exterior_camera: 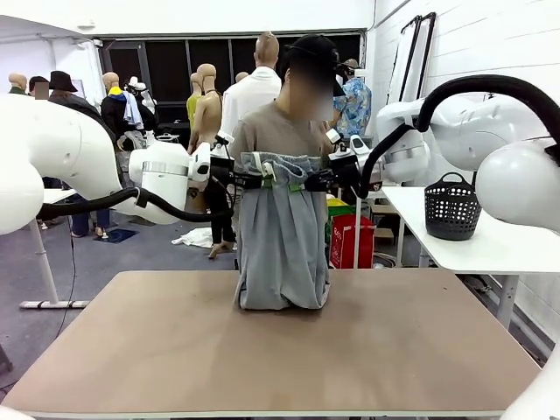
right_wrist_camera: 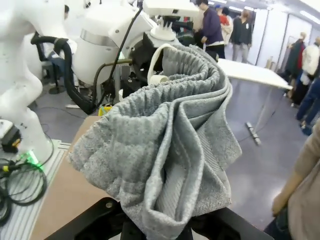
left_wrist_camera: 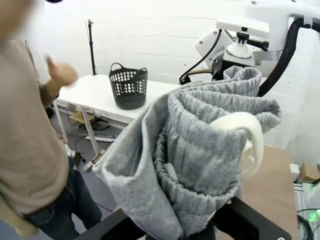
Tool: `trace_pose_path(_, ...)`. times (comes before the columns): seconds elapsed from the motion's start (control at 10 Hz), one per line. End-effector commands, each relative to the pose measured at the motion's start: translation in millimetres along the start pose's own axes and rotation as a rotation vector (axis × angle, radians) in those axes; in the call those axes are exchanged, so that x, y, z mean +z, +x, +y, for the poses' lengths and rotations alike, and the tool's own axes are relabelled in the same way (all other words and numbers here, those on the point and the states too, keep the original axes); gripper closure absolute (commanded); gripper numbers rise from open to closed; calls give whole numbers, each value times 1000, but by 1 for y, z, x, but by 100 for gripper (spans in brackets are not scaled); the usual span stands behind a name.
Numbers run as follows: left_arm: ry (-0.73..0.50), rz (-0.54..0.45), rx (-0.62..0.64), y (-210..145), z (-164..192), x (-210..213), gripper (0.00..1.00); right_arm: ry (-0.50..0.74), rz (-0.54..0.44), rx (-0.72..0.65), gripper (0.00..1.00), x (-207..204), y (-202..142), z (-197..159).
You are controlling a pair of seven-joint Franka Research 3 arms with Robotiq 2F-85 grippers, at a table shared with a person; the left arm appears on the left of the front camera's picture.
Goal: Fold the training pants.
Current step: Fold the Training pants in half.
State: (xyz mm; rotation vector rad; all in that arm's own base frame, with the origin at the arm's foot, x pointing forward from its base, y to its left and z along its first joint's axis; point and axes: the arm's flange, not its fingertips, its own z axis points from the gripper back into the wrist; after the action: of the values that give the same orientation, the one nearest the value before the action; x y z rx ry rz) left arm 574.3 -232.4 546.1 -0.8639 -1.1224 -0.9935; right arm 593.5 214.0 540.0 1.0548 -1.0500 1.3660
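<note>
The 2 grippers hold the training pants [exterior_camera: 282, 236] up by the waistband above the table [exterior_camera: 175, 350]. The left gripper [exterior_camera: 248, 181] and right gripper [exterior_camera: 313, 183] are each clamped tight on a waistband end, legs hanging with their lower ends touching the tabletop, the person [exterior_camera: 276, 131] behind.

Near table [exterior_camera: 175, 350]: we see bare surface, open on both sides.
Centre: hanging training pants [exterior_camera: 282, 236] block our way.
Far edge: person [exterior_camera: 271, 131] stands directly behind.

Brown table [exterior_camera: 175, 350] bears the training pants' [exterior_camera: 282, 254] lower end
</note>
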Motion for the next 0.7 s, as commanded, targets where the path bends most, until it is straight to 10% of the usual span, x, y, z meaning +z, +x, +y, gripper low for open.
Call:
trace_pose_path(0.0, -17, -20, 98, -15, -23, 16, 100, -17, -10, -92, 100, -1, -9, 26)
trace_pose_path(0.6, -88, -75, 133, -52, -50, 16, 100, -31, -5, -195, 100, -6, -52, 55)
